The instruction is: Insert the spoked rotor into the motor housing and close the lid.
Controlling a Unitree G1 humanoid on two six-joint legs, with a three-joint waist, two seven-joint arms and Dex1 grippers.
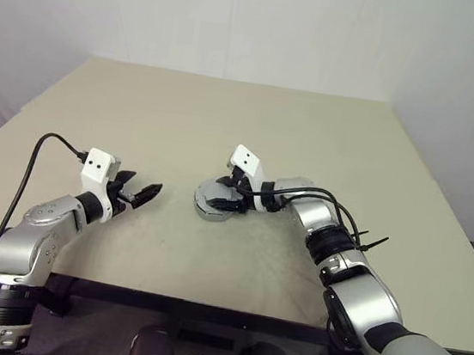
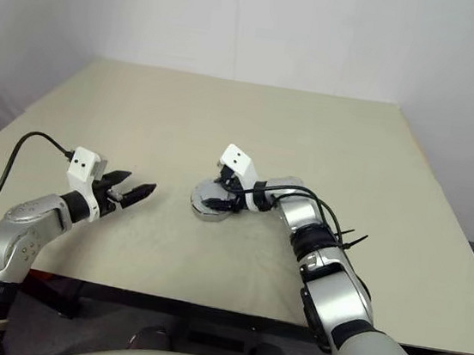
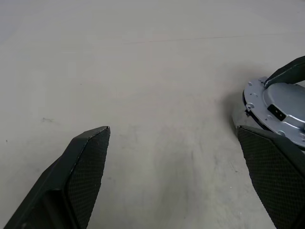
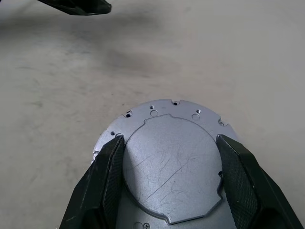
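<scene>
Even, bright overhead light, no hard glare on the table, mild wide-angle bend at head-view edges. Soft shadows: a grey patch beside the lid toward 9 o'clock in left wrist view, smudgy dark patch at 11 o'clock in right wrist view. Lid shows faint sheen, scratches sharp; near fingers slightly soft

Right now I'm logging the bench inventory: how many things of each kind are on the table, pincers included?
Lid, seated on the housing: 1
Motor housing: 1
Pincers, left and right: 2
Total: 4
</scene>
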